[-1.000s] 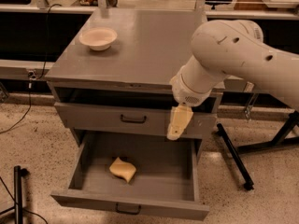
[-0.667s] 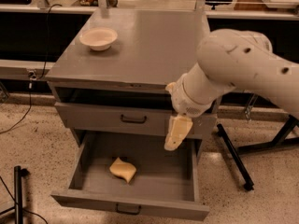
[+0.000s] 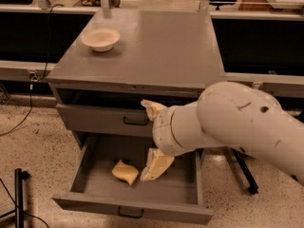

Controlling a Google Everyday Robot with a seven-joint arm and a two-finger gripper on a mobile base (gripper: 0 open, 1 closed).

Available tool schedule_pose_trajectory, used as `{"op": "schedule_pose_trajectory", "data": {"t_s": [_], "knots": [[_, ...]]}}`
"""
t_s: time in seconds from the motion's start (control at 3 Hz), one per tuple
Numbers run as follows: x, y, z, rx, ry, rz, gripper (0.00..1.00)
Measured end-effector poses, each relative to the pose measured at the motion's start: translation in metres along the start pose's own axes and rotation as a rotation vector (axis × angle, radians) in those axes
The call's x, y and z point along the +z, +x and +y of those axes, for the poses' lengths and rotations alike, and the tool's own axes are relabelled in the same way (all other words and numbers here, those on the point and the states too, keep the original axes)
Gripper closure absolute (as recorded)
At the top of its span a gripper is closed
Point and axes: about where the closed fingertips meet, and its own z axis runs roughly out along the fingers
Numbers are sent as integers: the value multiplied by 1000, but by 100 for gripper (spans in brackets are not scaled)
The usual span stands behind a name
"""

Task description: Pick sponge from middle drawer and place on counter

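The pale yellow sponge (image 3: 125,172) lies on the floor of the open middle drawer (image 3: 176,190), left of centre. My gripper (image 3: 153,167) is in the air above the open drawer, just to the right of the sponge. My thick white arm (image 3: 228,122) comes in from the right and hides part of the drawer's back right. The grey counter (image 3: 156,51) is the flat top of the cabinet above.
A cream round bowl (image 3: 100,38) stands on the counter's back left. A shut grey drawer front (image 3: 102,119) with a dark handle sits above the open drawer. Black stand legs (image 3: 243,172) are on the floor at the right and a dark pole (image 3: 18,194) at the left.
My arm has swung to the left. The gripper has moved left at about the same height and is above the open drawer. The sponge has not moved.
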Motion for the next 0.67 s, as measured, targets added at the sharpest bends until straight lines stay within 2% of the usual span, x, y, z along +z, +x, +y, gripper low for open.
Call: {"op": "schedule_pose_trajectory", "data": {"t_s": [0.33,0.67], "knots": [[-1,-14,-7,-59,48,-34,0],[29,13,-16,-36,20,-10,0]]}}
